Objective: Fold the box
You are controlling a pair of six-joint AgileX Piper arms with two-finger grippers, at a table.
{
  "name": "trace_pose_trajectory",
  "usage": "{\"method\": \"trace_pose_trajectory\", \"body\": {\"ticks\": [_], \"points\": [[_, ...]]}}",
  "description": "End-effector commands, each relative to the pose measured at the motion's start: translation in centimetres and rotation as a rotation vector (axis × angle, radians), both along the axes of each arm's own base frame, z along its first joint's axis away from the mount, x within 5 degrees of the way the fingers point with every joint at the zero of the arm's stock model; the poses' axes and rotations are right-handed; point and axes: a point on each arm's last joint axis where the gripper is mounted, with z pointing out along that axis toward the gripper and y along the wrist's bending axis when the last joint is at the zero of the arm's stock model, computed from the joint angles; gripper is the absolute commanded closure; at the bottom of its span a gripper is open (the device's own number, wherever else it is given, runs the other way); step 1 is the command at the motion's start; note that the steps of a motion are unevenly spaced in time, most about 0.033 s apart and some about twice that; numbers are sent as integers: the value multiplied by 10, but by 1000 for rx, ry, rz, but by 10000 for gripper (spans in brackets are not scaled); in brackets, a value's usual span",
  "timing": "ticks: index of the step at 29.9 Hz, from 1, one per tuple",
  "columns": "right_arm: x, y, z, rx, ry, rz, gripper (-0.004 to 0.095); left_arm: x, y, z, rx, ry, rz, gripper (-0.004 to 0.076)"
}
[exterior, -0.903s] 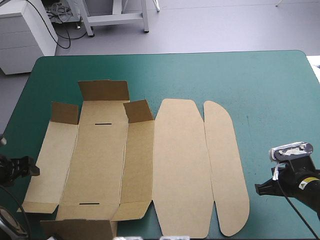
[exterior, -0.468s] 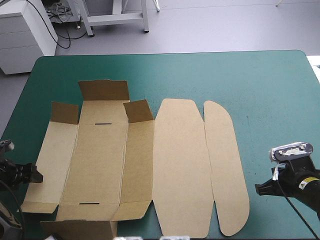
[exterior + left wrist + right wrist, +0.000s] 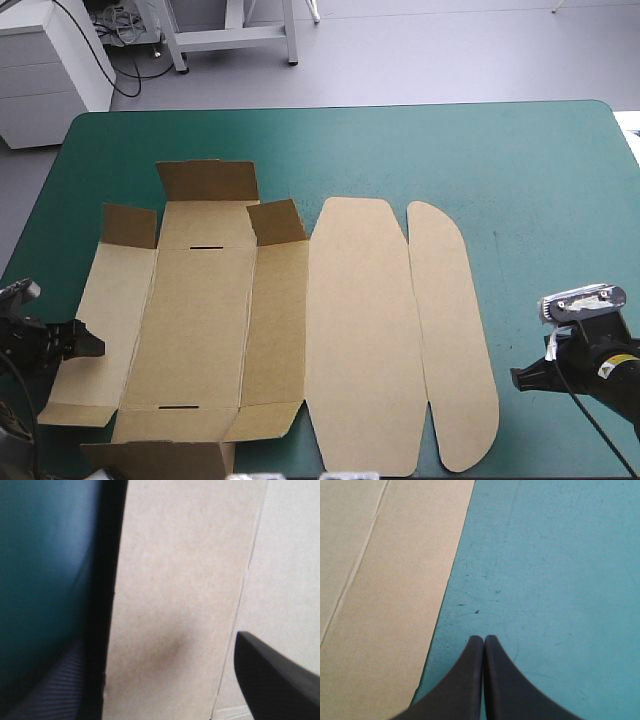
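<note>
Left claw (image 3: 88, 343) gapes at the edge of the box (image 3: 280, 330); a shallow bite might shove it askew. Right claw (image 3: 483, 640) pinched closed, aside.

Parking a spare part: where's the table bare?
Bare teal-green cover: the far strip beyond the flat brown board box, and the right side between its rounded flap and the right gripper. Crowded: the left, with the left gripper at the box's edge.

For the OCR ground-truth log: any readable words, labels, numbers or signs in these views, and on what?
No readable text.
box: plain brown board, no print in any view.
yellow sticker behind the right hand: too small to read.
teal-green cover: scuffs only.
</note>
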Motion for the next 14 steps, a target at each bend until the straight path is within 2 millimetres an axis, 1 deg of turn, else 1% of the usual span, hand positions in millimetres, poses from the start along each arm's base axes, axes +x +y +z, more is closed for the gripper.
{"method": "trace_pose_trajectory", "body": {"ticks": [1,3,7,14], "points": [[3,-2,12,-15,-81,-8,928,-4,-12,1,-114,17,-29,162],[3,-2,12,-15,-81,-8,928,-6,-14,-5,-134,32,-38,162],[3,-2,12,-13,-81,-7,928,-9,-19,-11,-169,41,-26,162],[3,-1,12,-11,-81,-7,927,-8,-25,-13,-222,20,9,165]]}}
